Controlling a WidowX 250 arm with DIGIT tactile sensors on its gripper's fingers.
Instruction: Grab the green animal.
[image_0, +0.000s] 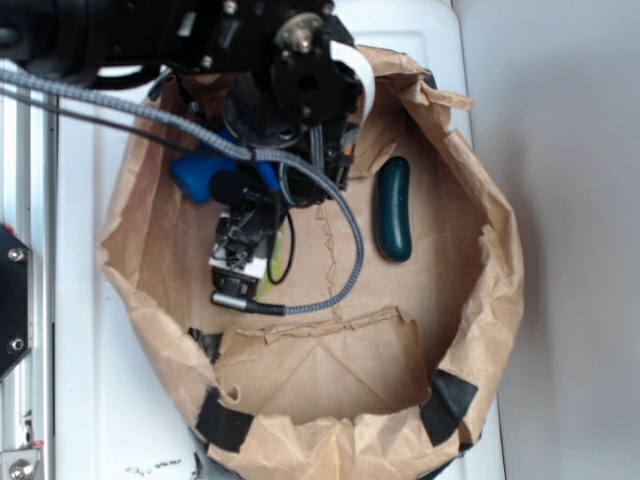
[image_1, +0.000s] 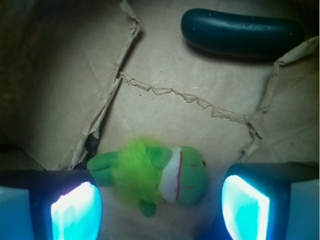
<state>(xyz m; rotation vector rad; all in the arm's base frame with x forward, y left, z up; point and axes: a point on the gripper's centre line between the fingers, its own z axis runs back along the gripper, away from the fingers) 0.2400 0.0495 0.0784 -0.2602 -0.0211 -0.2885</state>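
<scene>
1. Crumpled brown paper forms the whole setting: a torn-down paper bag (image_0: 480, 250) lies open on a white bench (image_0: 75, 300), and everything sits on its creased floor
2. Nearest the wrist camera, the gripper (image_1: 160, 202) hangs with its jaws apart, one glowing blue pad on each side of the green animal (image_1: 152, 175)
3. That green animal lies on its side between the pads, touching neither, pale face and red mouth toward the right pad, fuzzy body and stubby legs toward the left
4. It looks soft, light and squashy, so a squeeze should sink in rather than slip; the fuzzy midsection seems the best place to close on, since the limbs are thin and floppy
5. Beyond the green animal a torn paper seam crosses the bag floor
6. Farthest from it lies a smooth dark cucumber (image_1: 242, 31), well apart
7. From the exterior view, a blue bottle (image_0: 200, 172) rests beside the arm, partly hidden
</scene>
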